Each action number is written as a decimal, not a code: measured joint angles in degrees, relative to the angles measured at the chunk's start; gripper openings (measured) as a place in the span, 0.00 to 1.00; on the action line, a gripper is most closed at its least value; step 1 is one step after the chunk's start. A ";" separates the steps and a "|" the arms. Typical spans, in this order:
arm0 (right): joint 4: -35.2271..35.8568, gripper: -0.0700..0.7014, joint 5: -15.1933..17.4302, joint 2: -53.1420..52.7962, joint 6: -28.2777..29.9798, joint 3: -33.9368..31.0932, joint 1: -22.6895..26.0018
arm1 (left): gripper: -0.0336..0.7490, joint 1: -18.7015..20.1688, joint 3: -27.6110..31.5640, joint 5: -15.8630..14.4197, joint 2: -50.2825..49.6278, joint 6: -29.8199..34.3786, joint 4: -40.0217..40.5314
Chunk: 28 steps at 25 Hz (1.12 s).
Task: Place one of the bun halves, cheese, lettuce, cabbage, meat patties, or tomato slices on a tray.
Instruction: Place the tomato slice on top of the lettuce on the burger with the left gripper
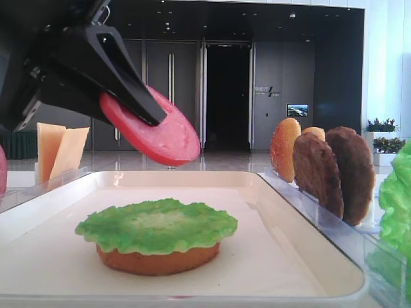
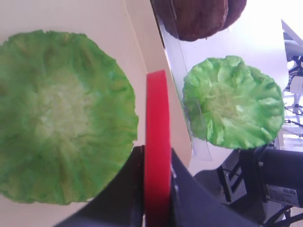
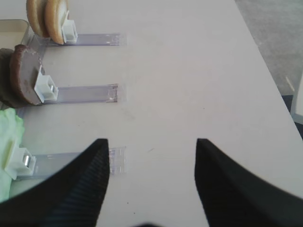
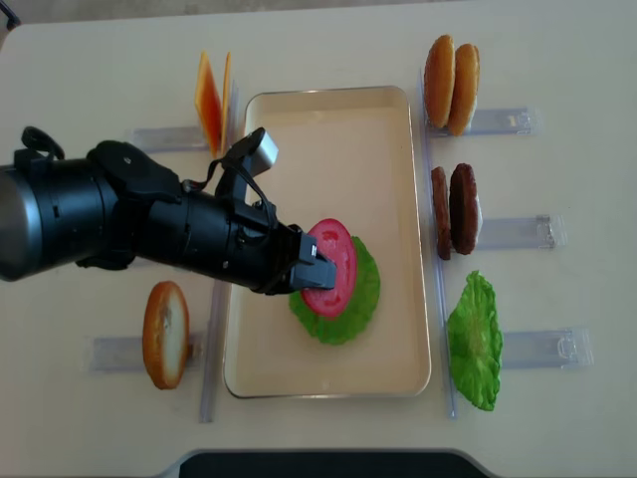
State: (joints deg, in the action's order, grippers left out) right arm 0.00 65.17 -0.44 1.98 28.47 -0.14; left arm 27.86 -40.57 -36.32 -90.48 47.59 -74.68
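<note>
My left gripper [image 4: 317, 264] is shut on a red tomato slice [image 4: 333, 267], pinching it by its edge. The slice [image 1: 151, 125] hangs tilted in the air above the cream tray [image 4: 328, 129]. Right below it on the tray lies a green lettuce leaf [image 1: 156, 224] on top of a bun half [image 1: 157, 260]. In the left wrist view the slice [image 2: 157, 142] shows edge-on between the black fingers [image 2: 128, 189], beside the lettuce [image 2: 61, 118]. My right gripper [image 3: 151, 142] is open with nothing in it, over bare table to the right of the racks.
Clear racks flank the tray. On the right stand two bun halves [image 4: 451, 85], two meat patties [image 4: 456, 209] and a second green leaf [image 4: 475, 339]. On the left stand cheese slices [image 4: 211, 100] and an orange-brown disc [image 4: 165, 334]. My left arm [image 4: 100, 219] crosses the tray's left rim.
</note>
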 joint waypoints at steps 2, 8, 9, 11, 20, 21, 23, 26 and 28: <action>0.00 0.63 0.00 0.00 0.00 0.00 0.00 | 0.10 0.00 0.05 1.07 -0.14 2.13 -1.92; 0.00 0.63 0.00 0.00 0.00 0.00 0.00 | 0.10 0.00 0.05 -0.41 -5.23 8.65 -9.73; 0.00 0.63 0.00 0.00 0.00 0.00 -0.05 | 0.10 0.00 0.05 -1.05 -6.04 9.85 -10.90; 0.00 0.63 0.00 0.00 0.00 0.00 -0.43 | 0.10 0.00 0.05 -1.79 -7.23 11.38 -12.60; 0.00 0.63 0.00 0.00 0.00 0.00 -1.43 | 0.10 0.00 0.05 -1.62 -8.01 13.05 -13.69; 0.00 0.63 0.00 0.00 0.00 0.00 -1.43 | 0.10 0.00 0.05 -1.60 -8.01 13.05 -13.70; 0.00 0.63 0.00 0.00 0.00 0.00 -1.43 | 0.10 0.00 0.05 -1.54 -8.01 13.17 -13.75; 0.00 0.63 0.00 0.00 0.00 0.00 -1.49 | 0.10 0.00 0.05 -1.25 -8.01 13.17 -13.75; 0.00 0.63 0.00 0.00 0.00 0.00 -1.49 | 0.11 0.00 0.05 -0.68 -8.01 13.17 -13.75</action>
State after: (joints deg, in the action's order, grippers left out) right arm 0.00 65.17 -0.44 1.98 28.47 -1.63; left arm 27.86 -40.53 -37.00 -98.50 60.76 -88.43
